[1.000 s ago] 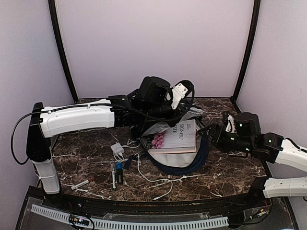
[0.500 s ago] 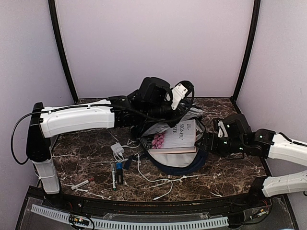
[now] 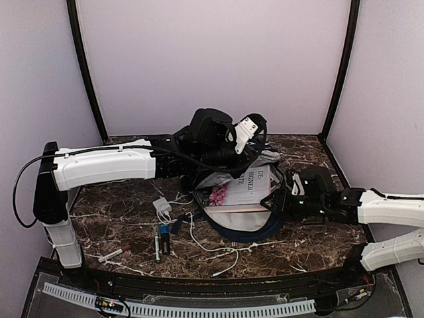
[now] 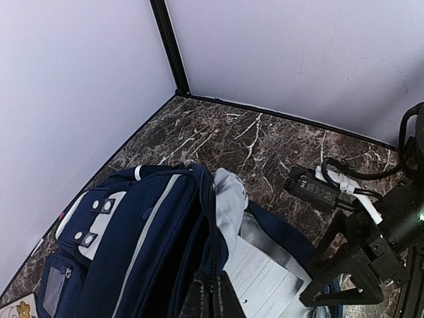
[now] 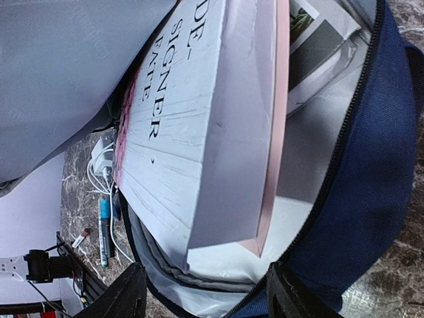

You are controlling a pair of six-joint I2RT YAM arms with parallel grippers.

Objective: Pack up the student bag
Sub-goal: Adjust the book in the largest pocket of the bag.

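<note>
Two arms flanked the bag (image 3: 255,233) on the worktop (image 3: 119,212): your left jaws were clenched on its raised flap, while your right jaws gaped astride its open rim, the book's (image 5: 199,132) long edge running straight ahead.

Dark brown marble table (image 3: 119,212) carries an open navy backpack (image 3: 255,232) mid-right, a white charger (image 3: 161,206) just left of it, a white cable (image 3: 215,249) trailing toward the near edge, pens (image 3: 164,240) below the charger, and a small red-tipped marker (image 3: 112,254) further left.
</note>
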